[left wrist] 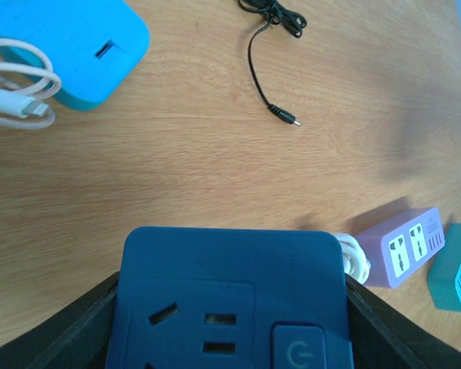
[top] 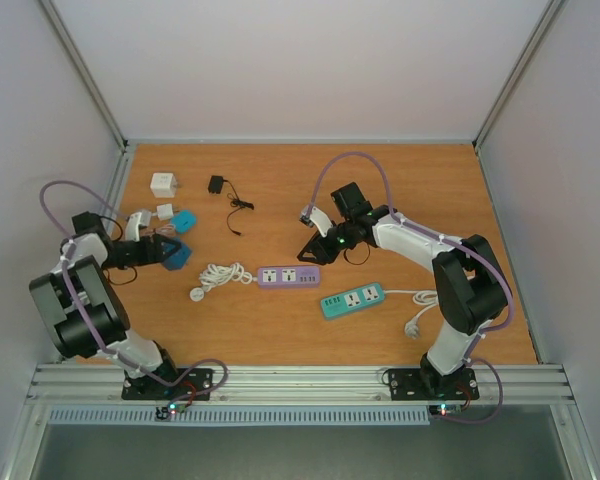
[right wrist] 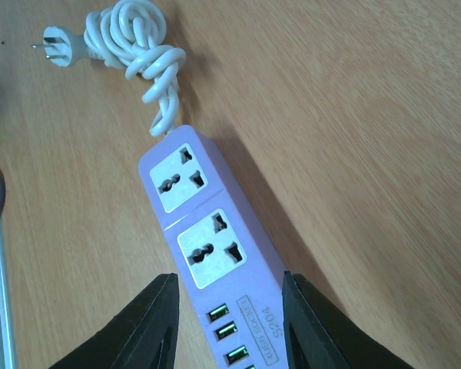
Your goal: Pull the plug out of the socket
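Leftmost, the left gripper (top: pixel 168 251) is closed on the dark blue socket (left wrist: pixel 230 300), its black fingers (left wrist: pixel 69 338) pressed to both sides, and the face that shows has bare slots and a power button. Just beyond the socket, apart from it, the cyan charger (left wrist: pixel 69 38) lies flat on the table (top: pixel 400 190) with a looped white cable (left wrist: pixel 15 92) against it. In the top view two white adapters (top: pixel 163 184) sit farther back near the left rail. To their right is a small black adapter (top: pixel 217 184), and its thin cord ends in a jack (left wrist: pixel 286 117) on bare wood. Near the middle of the table a purple strip (right wrist: pixel 203 223) lies flat, showing two outlets and a row of USB ports. Its white cord (right wrist: pixel 134 31) is knotted in a bundle off its left end, with the plug (right wrist: pixel 58 42) loose on the table. The right gripper (top: pixel 315 250) hangs over the strip's USB end. Its fingers (right wrist: pixel 154 330) are partly apart and are above that end, not down around its sides. Just right of this and nearer the arms, a teal strip (top: pixel 352 300) lies at a slant, its white cord running to a plug (top: pixel 414 328) near the right arm's base.
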You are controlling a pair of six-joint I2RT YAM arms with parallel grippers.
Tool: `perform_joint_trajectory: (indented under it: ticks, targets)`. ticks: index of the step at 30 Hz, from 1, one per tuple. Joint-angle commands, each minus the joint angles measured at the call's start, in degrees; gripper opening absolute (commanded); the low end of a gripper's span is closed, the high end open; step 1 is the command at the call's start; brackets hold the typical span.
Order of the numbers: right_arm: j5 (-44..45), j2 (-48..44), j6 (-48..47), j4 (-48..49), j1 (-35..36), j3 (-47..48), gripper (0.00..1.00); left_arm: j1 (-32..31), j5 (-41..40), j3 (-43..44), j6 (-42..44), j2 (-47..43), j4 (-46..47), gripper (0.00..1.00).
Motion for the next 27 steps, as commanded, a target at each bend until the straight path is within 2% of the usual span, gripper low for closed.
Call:
perform_joint_trajectory:
  ticks: [1,13,18,20,24,27]
  targets:
    - [-0.03,-2.05,-0.94,-0.82,0.37,1.54,0.39,1.6,1.7,2.96,4.74,3.66,-3.62,0.43]
    - [0.42,-1.5,-1.47,-1.53,0.37,2.24,0.43,3.44,1.85,7.9,9.41,13.03,-6.54,0.45]
    - [0.42,-0.92,-1.12,-1.94,0.37,3.24,0.46,5.01,1.33,9.12,10.6,16.3,-7.28,0.5]
    - [0.57,-0.71,-1.12,-2.01,0.36,3.63,0.47,5.93,1.08,9.53,10.63,17.2,-7.34,0.54]
    - [0.51,-0.29,-0.77,-1.98,0.42,4.29,0.5,7.46,0.16,9.97,11.15,17.72,-7.31,0.69]
    - [0.35,0.29,-0.15,-1.82,0.69,5.18,0.52,8.38,-0.61,9.88,11.25,17.29,-6.84,0.76]
